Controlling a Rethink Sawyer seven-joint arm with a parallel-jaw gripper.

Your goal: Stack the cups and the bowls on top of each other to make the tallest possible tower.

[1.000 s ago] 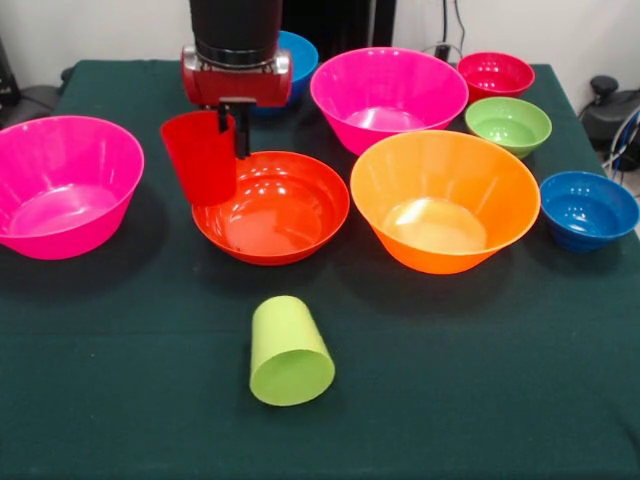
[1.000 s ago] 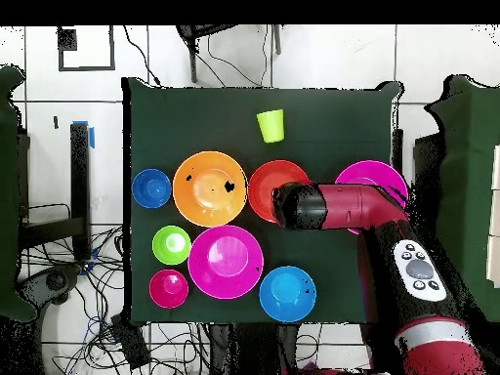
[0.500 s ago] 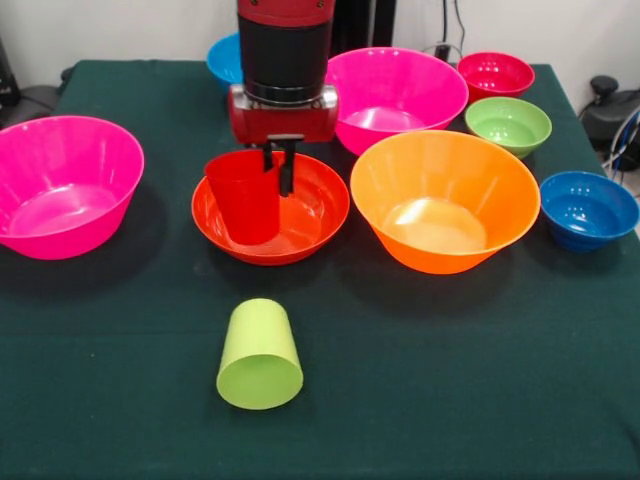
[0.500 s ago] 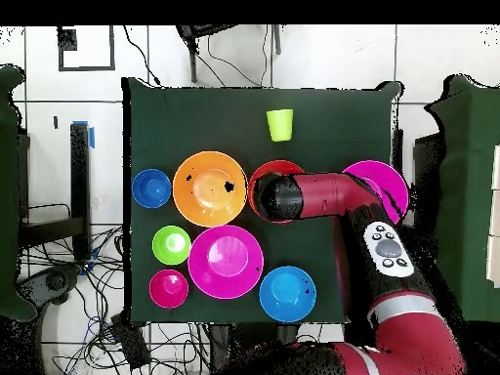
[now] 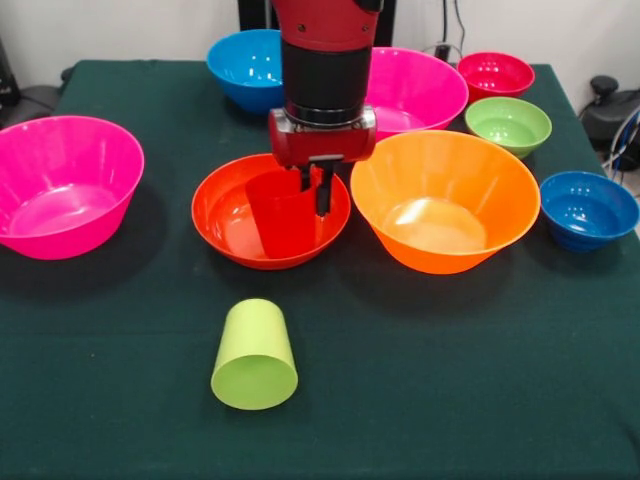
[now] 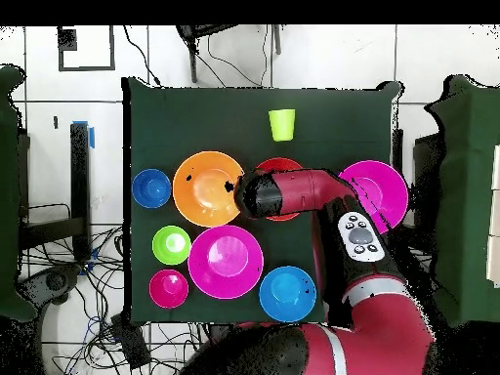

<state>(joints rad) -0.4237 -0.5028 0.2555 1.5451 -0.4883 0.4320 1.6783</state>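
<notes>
My gripper (image 5: 314, 194) is shut on the rim of the red cup (image 5: 282, 214), which hangs upright inside the medium red-orange bowl (image 5: 224, 216), toward its right half. Whether the cup touches the bowl's floor I cannot tell. The lime green cup (image 5: 255, 355) lies on its side on the cloth in front of that bowl, mouth toward the camera. Just right of the gripper stands the big orange bowl (image 5: 445, 200). From overhead, the arm (image 6: 283, 191) covers the red cup and most of the red-orange bowl (image 6: 283, 164); the green cup (image 6: 282, 124) and orange bowl (image 6: 208, 187) show.
One big pink bowl (image 5: 65, 185) stands at the left, another (image 5: 410, 90) behind the arm. A light blue bowl (image 5: 248, 62), small magenta-red bowl (image 5: 495, 75), green bowl (image 5: 508, 125) and dark blue bowl (image 5: 588, 208) ring the back and right of the green tablecloth (image 5: 450, 360).
In the front view the gripper has carried the red cup rightward, from the red-orange bowl's left edge to inside it, and lower. The green cup has rolled slightly left.
</notes>
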